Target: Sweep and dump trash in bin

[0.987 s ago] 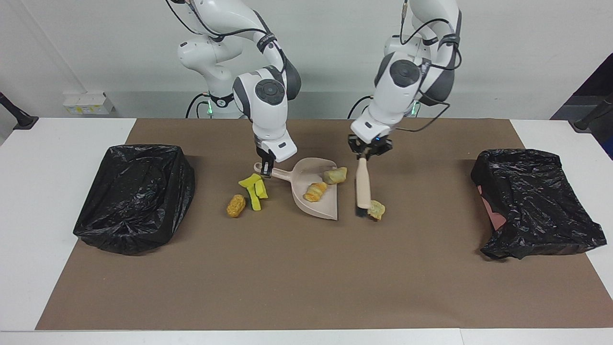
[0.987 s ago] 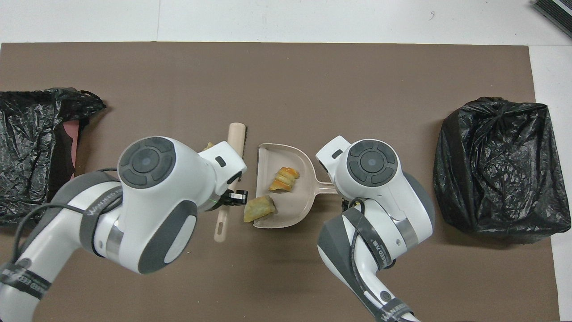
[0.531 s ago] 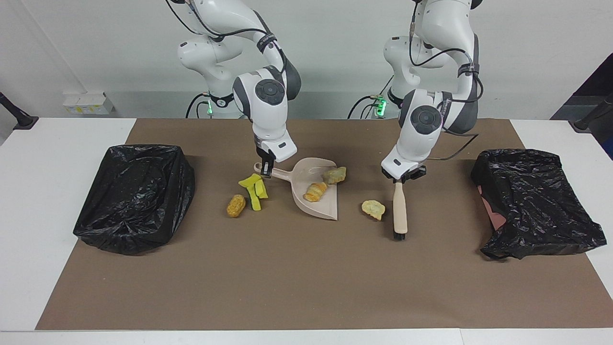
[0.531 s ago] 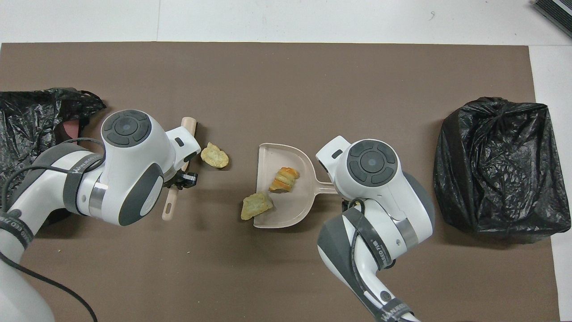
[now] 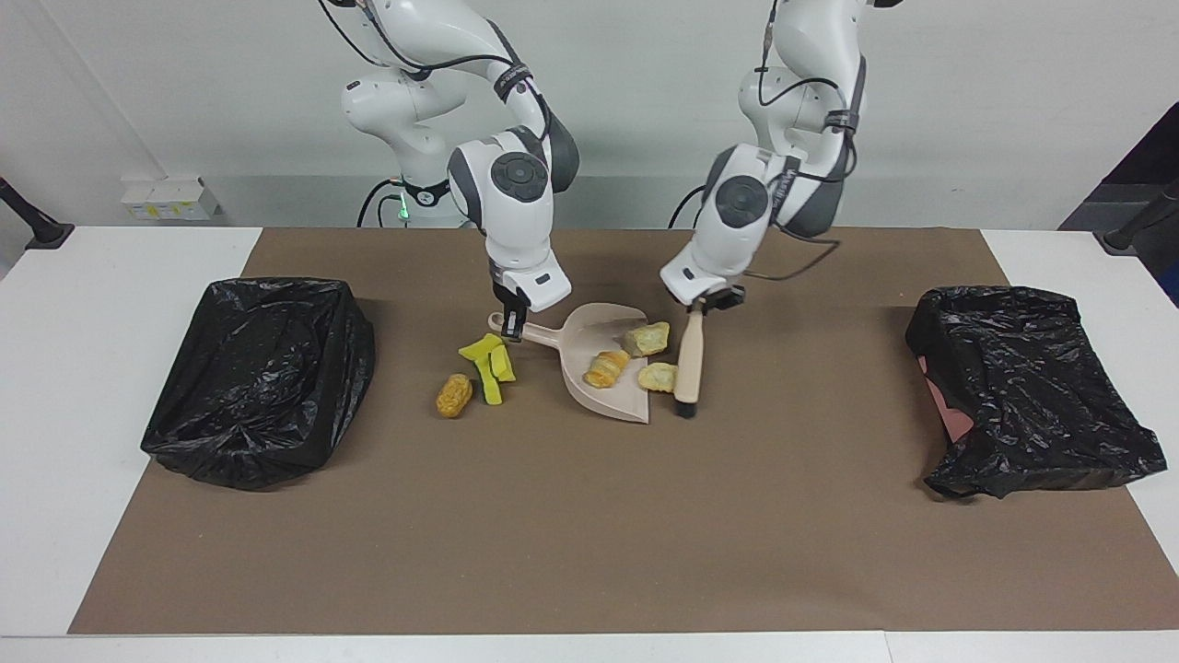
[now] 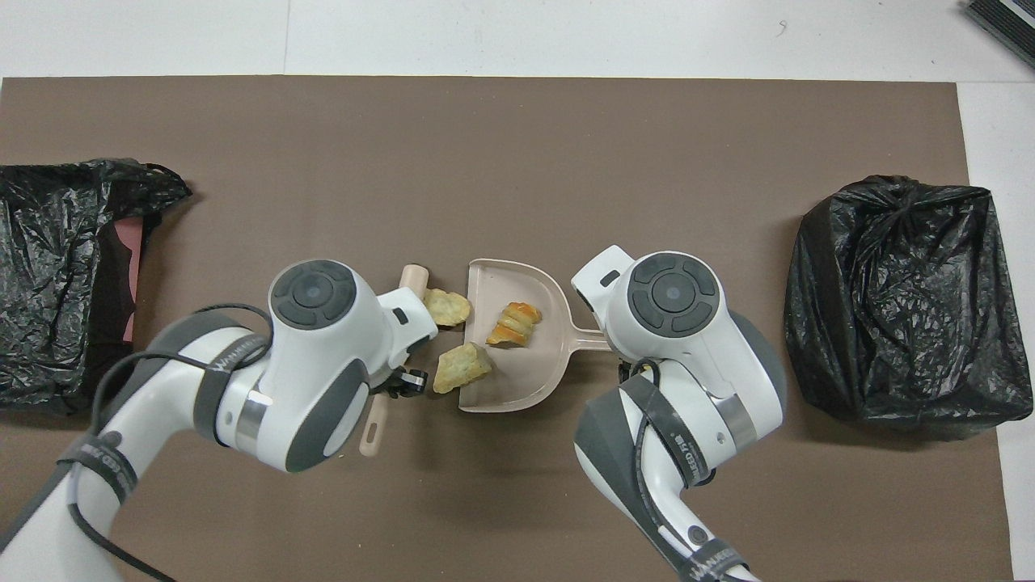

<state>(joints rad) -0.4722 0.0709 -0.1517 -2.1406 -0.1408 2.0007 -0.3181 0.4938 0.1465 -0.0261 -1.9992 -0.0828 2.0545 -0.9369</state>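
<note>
In the facing view, the left gripper [image 5: 703,308] is clenching the top of the beige brush [image 5: 688,355], whose long axis is running away from the robots, bristles down on the brown mat [image 5: 589,552]. A pale cream chunk [image 5: 658,377] is lying right against the brush on the side toward the right arm's end, at the open lip of the beige dustpan [image 5: 608,401]. That is the relation the next push seems to turn on: the chunk is sitting between bristles and pan, so a stroke toward the right arm's end should carry it in. An orange-striped chunk [image 5: 606,367] is already lying in the pan and another pale chunk is lying across its lip, only partly in. The right gripper [image 5: 512,324] is grasping the dustpan's handle, holding it in place. Yellow foam pieces [image 5: 488,363] and an orange-brown nugget [image 5: 453,394] are lying unswept on the mat beside the handle, nearer the black-lined bin [image 5: 262,378].

In the overhead view, the left gripper [image 6: 404,380] is covering the middle of the brush [image 6: 371,430]; the cream chunk [image 6: 447,307] is touching the pan's [image 6: 525,392] rim. The right gripper is hidden under its own arm.
</note>
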